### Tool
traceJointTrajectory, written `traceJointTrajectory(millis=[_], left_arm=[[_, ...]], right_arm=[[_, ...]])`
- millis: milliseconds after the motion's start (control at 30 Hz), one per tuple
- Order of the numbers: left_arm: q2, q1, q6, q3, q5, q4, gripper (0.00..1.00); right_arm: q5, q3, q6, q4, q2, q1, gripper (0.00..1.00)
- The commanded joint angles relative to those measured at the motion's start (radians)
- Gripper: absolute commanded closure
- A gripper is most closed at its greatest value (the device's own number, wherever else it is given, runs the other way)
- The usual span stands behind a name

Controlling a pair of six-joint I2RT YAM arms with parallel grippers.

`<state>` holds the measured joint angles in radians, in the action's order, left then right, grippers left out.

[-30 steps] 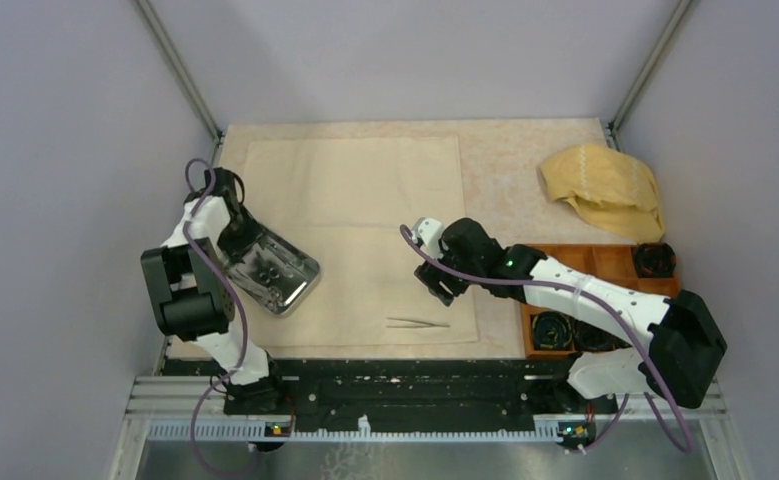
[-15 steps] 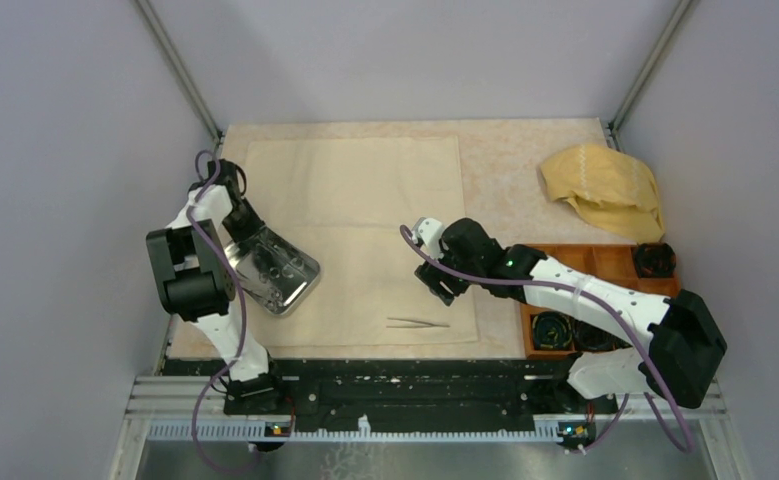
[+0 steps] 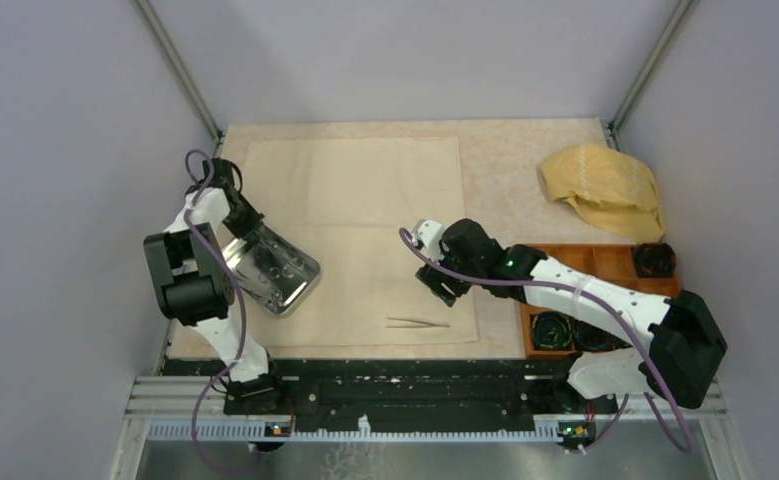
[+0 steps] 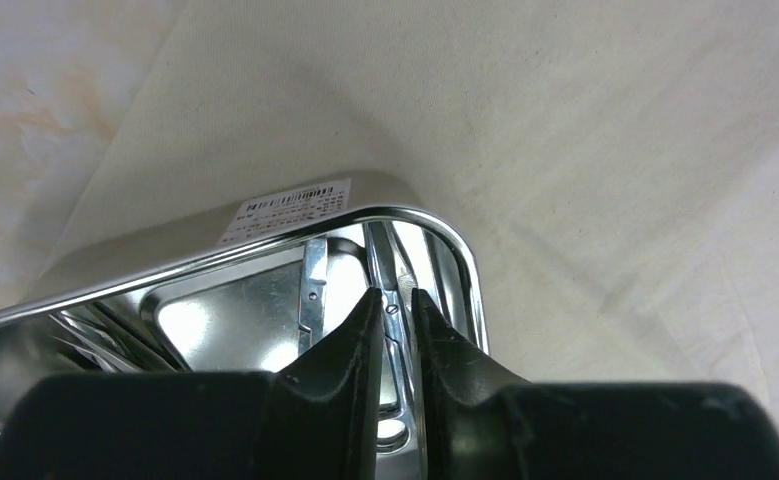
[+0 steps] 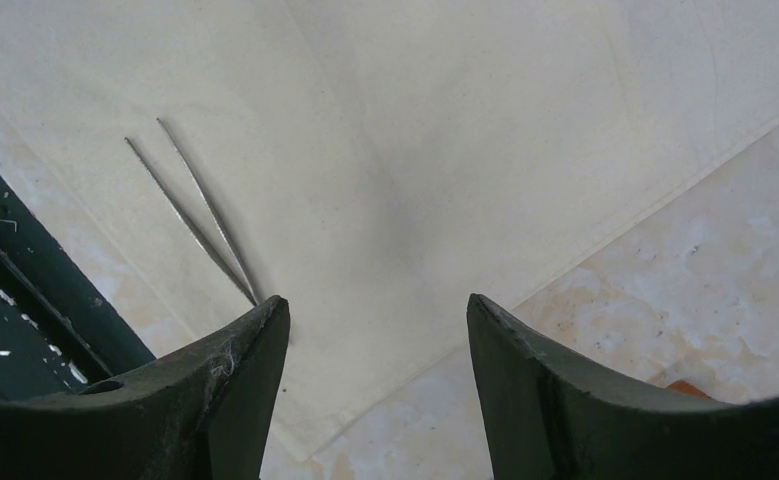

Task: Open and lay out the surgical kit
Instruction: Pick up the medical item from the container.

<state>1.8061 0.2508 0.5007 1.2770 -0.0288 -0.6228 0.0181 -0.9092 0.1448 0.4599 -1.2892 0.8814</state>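
Observation:
The pale cream cloth [image 3: 365, 190] lies spread flat on the table. The steel tray [image 3: 303, 285] sits on its left part, tilted. My left gripper [image 3: 246, 226] is at the tray's far-left rim. In the left wrist view its fingers [image 4: 393, 292] are nearly together, closing on the scissors. The scissors [image 4: 383, 255] lie inside the tray at the tips and show faintly from above [image 3: 281, 270]. The tweezers [image 3: 417, 323] lie on the cloth near its front edge. My right gripper [image 3: 436, 288] hovers open and empty [image 5: 375, 300] over the cloth's right edge, beside the tweezers [image 5: 200, 215].
A crumpled mustard-yellow cloth [image 3: 605, 190] lies at the back right. An orange compartment box [image 3: 605, 262] with black coils [image 3: 550, 330] stands under my right arm. The black base rail [image 3: 395, 385] runs along the front edge.
My left gripper has moved toward the back, over the tray to its far-left rim. That end of the tray has not moved. The right arm has not moved.

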Motion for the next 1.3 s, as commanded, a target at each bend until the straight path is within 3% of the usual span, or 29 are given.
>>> traceJointTrajectory(millis=[0,567,1067,1267], left_arm=[[-0.012,0.011,0.042,0.027,0.003,0.039,0.78],[0.034,0.011,0.074,0.055,0.06,0.027,0.79],[0.086,0.009,0.082,0.053,0.088,0.062,0.74],[0.09,0.002,0.08,0.027,0.096,0.085,0.67]], right_arm=[[0.013,-0.009,0.007,-0.004,0.047,0.004,0.34],[0.024,-0.015,0.01,-0.005,0.057,0.004,0.34],[0.019,-0.018,0.012,-0.004,0.055,0.003,0.34],[0.014,-0.026,0.012,-0.003,0.054,0.004,0.34]])
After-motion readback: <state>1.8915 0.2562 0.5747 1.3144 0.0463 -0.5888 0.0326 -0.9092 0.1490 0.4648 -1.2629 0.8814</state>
